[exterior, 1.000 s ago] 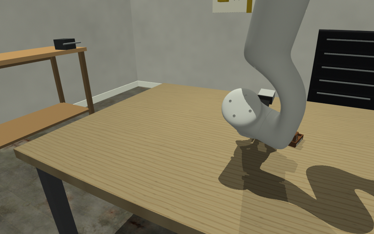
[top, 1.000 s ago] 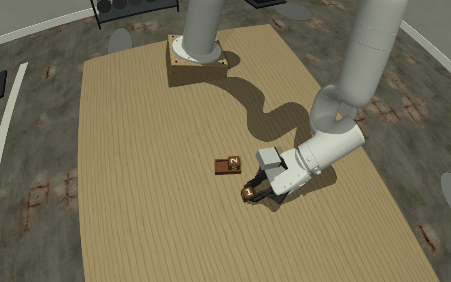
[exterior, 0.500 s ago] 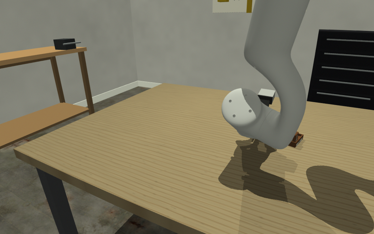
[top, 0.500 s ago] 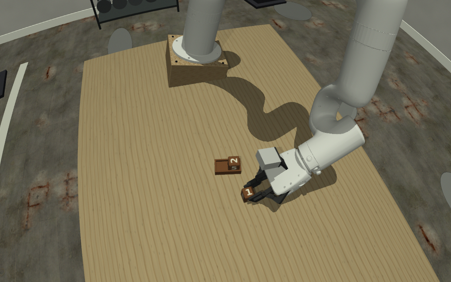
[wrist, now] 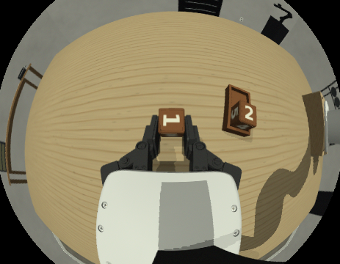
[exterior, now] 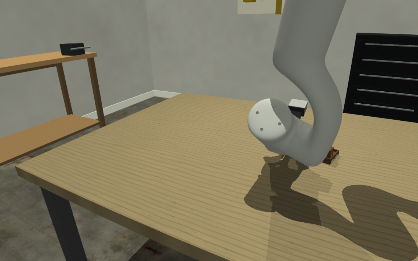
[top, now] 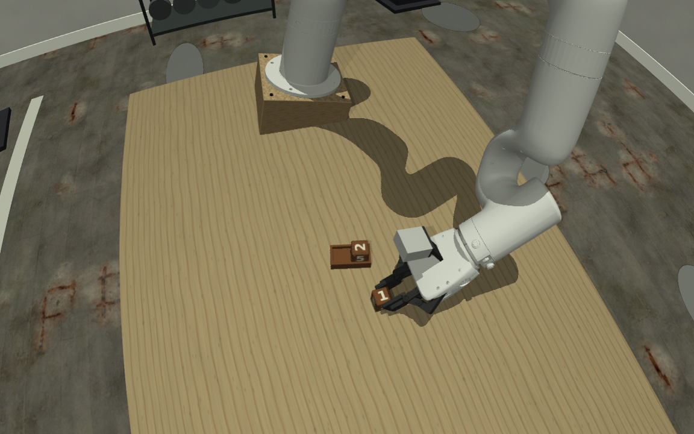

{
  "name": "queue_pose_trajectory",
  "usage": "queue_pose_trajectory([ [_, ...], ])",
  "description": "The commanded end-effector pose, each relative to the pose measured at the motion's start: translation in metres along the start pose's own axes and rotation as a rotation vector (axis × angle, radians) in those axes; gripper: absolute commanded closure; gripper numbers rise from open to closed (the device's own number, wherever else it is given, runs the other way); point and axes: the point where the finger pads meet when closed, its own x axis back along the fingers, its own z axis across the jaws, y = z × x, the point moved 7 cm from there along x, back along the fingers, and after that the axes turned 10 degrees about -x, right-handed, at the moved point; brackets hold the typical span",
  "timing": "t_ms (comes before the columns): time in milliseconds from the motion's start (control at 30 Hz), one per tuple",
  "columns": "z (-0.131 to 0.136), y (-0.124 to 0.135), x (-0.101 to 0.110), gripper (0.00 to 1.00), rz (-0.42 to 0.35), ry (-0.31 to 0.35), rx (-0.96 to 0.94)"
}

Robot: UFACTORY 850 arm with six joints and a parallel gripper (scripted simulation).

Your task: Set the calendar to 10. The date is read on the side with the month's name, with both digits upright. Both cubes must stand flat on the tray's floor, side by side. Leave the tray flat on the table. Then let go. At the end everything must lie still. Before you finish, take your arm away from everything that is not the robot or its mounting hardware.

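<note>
A brown cube (top: 381, 296) (wrist: 171, 120) with a white 1 on top stands on the table, outside the tray. My gripper (top: 383, 296) (wrist: 171, 124) is shut on it, with one finger against each of two opposite sides. The brown tray (top: 341, 264) (wrist: 225, 111) (exterior: 327, 161) lies flat on the table beside the gripper. The other cube (top: 359, 249) (wrist: 248, 113) stands in one end of the tray, a 2 on top and a 5 on a side. The tray's other end is empty. I cannot read the month's name. In the exterior view the arm hides the gripped cube.
The robot's base stands on a wooden block (top: 303, 113) (wrist: 314, 121) at the back of the table. The arm (exterior: 326, 129) (top: 511, 226) reaches over the table from the right in the top view. A shelf unit (exterior: 38, 61) and a black drawer cabinet (exterior: 389, 71) stand beyond the table.
</note>
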Motion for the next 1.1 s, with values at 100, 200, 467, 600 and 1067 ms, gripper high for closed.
queue_pose_trajectory([
  [100,-0.001,0.0,0.001,0.73,0.0,-0.001,-0.001],
  [200,-0.001,-0.002,0.002,0.73,0.0,-0.001,-0.001],
  [467,-0.004,-0.021,0.015,0.73,0.0,-0.001,-0.001],
  [600,-0.006,-0.028,0.02,0.73,0.0,-0.001,-0.001],
  [1067,-0.011,-0.057,0.041,0.73,0.0,-0.001,-0.001],
])
